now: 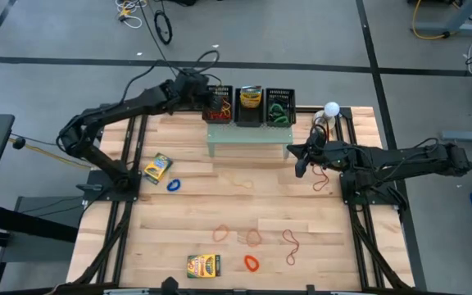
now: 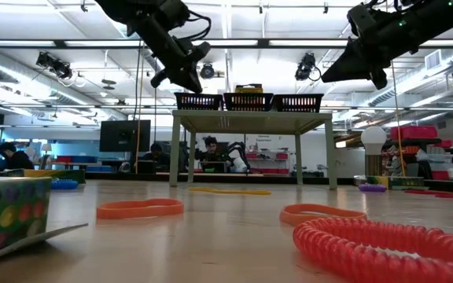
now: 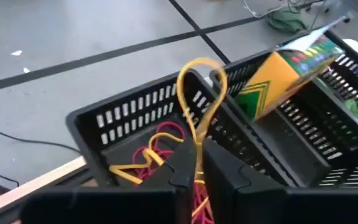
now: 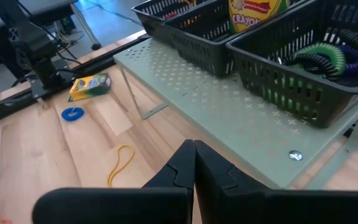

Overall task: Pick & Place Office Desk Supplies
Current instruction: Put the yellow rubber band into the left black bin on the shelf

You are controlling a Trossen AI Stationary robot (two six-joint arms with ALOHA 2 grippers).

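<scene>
Rubber band (image 3: 199, 93), yellow and floppy, stands pinched in our left gripper (image 3: 197, 163) above the basket (image 3: 114, 121); we grip such loops anywhere along the strand.

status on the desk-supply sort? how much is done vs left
Done: bands lie in the left basket and right basket, a crayon box in the middle. In hand: left gripper pinches a yellow band over the left basket. Left: two boxes and several loose bands on the table. Right gripper waits shut.
</scene>
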